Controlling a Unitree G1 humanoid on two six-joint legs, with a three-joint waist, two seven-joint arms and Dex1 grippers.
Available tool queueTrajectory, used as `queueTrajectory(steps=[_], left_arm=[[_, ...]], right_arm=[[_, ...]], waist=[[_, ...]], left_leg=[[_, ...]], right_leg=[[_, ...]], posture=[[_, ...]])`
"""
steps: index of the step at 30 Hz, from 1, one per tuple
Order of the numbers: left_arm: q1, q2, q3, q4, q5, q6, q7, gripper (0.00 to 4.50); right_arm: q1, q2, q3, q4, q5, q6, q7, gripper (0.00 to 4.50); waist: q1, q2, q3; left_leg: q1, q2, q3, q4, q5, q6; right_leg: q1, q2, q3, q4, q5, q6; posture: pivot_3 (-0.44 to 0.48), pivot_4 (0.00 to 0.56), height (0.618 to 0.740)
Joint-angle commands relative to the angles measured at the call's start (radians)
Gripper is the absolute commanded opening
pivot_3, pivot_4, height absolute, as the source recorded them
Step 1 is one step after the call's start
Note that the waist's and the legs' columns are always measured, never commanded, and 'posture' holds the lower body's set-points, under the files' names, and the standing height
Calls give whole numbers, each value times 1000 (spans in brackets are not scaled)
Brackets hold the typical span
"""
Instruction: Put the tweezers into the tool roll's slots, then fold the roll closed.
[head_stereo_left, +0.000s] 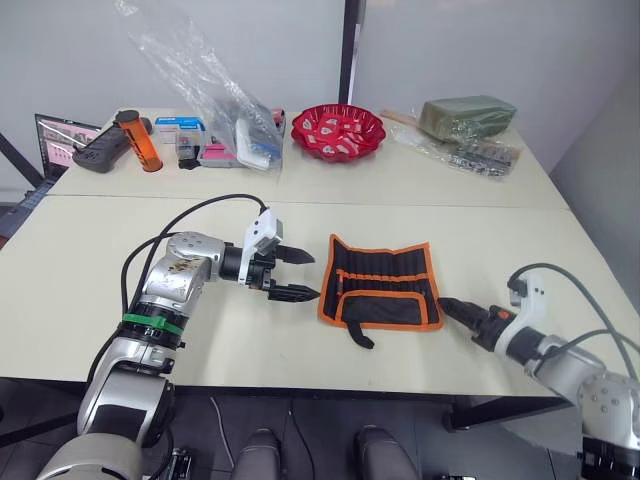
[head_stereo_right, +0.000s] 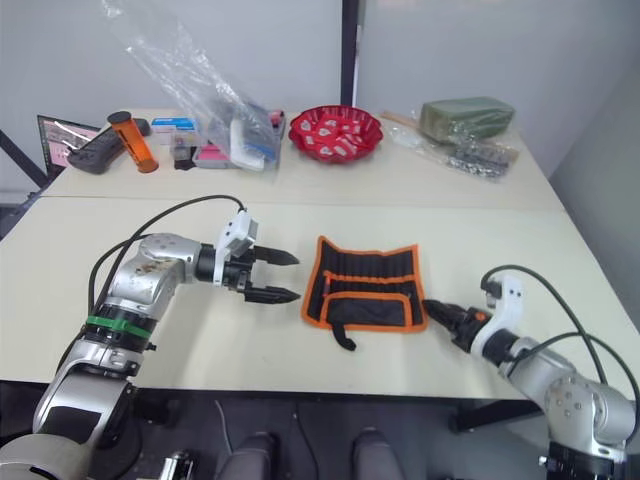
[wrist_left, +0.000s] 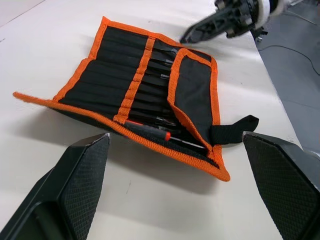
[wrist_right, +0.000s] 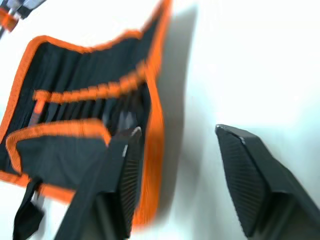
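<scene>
The tool roll (head_stereo_left: 382, 282) lies spread open mid-table, black with orange binding. Its lower flap (wrist_left: 192, 95) is folded up over the slots (wrist_left: 107, 82), and a black strap (wrist_left: 232, 132) trails off its near edge. Slim dark tweezers (wrist_left: 162, 76) sit in the pockets, mostly covered by the flap, and a red-handled tool (wrist_left: 150, 131) lies at one end. My left gripper (head_stereo_left: 313, 276) hovers open just left of the roll, holding nothing. At the roll's right edge, low over the table, my right gripper (head_stereo_left: 443, 302) is also open with nothing between its fingers (wrist_right: 125, 165).
Along the far table stand a red bowl (head_stereo_left: 338, 132), a crumpled clear plastic bag (head_stereo_left: 200, 80) over small boxes, an orange cylinder (head_stereo_left: 140, 140), a black controller (head_stereo_left: 100, 155) and a green bundle in plastic (head_stereo_left: 465, 115). Bare tabletop (head_stereo_left: 80, 280) surrounds the roll.
</scene>
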Motion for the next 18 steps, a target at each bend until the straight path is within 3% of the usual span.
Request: queueTrajectory(steps=[1, 6, 13, 18], left_arm=[[-17, 0, 13, -17, -14, -11, -6, 4500], [-19, -6, 9, -14, -11, -16, -7, 4500], [-21, -3, 10, -16, -8, -18, -9, 4500], [-11, -1, 12, -29, -11, -16, -8, 4500]], right_arm=[[12, 56, -42, -96, 108, -15, -70, 2562], [27, 101, -9, -83, 121, -31, -110, 2562], [11, 81, 18, -12, 98, -56, -90, 2562], [-16, 61, 22, 14, 116, -55, -62, 1067]], waist=[[-3, 0, 0], [2, 1, 0], [6, 1, 0], [3, 1, 0]], left_leg=[[0, 0, 0, 0, 0, 0], [0, 0, 0, 0, 0, 1], [0, 0, 0, 0, 0, 1], [0, 0, 0, -1, 0, 1]], right_leg=[[0, 0, 0, 0, 0, 0], [0, 0, 0, 0, 0, 0], [0, 0, 0, -1, 0, 0], [0, 0, 0, 0, 0, 0]], posture=[[0, 150, 735], [0, 150, 735], [0, 150, 735], [0, 150, 735]])
